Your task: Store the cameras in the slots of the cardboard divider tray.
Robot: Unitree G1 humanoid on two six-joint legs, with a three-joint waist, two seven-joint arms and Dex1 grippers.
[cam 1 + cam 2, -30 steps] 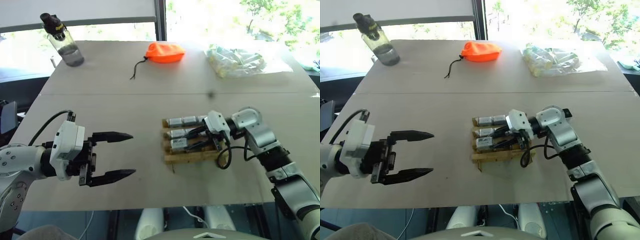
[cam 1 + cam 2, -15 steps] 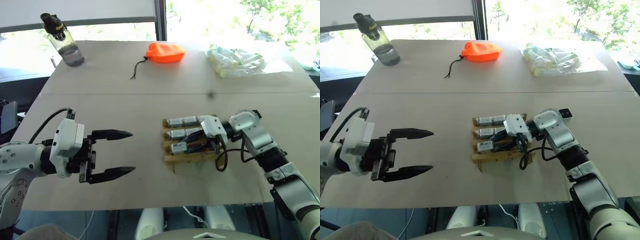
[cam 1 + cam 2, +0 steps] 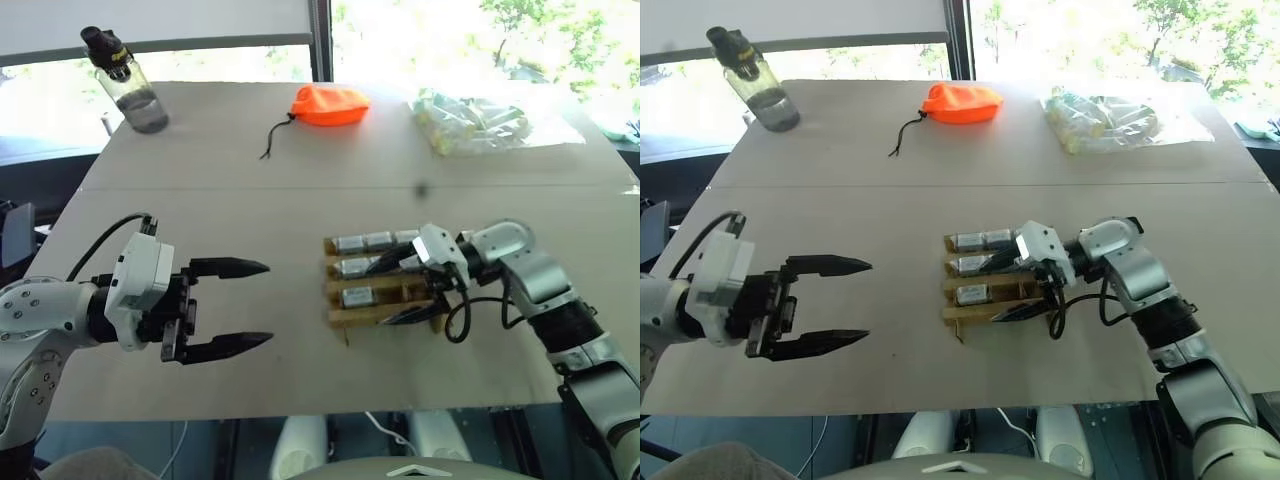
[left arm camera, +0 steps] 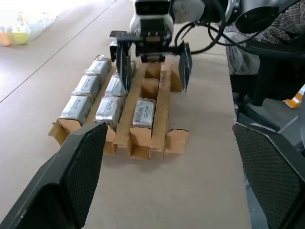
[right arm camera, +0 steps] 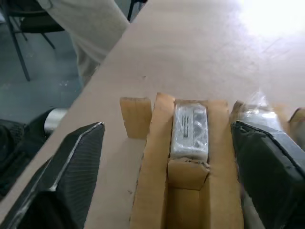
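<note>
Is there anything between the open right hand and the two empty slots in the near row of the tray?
Nothing visible. The right hand stands open over the cardboard divider tray, one finger at each side of the near row. That row holds one silver wrapped block; the two slots nearer the hand show bare cardboard.

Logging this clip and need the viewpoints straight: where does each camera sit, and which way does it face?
Head stereo pair: looks forward and down over the table; left gripper and right gripper show, both open.
Left wrist: looks along its fingers at the cardboard tray and the right gripper beyond.
Right wrist: looks along its fingers down on the tray and a silver wrapped block.
Shared: both wrist views show the tray's near row with one silver wrapped block.
</note>
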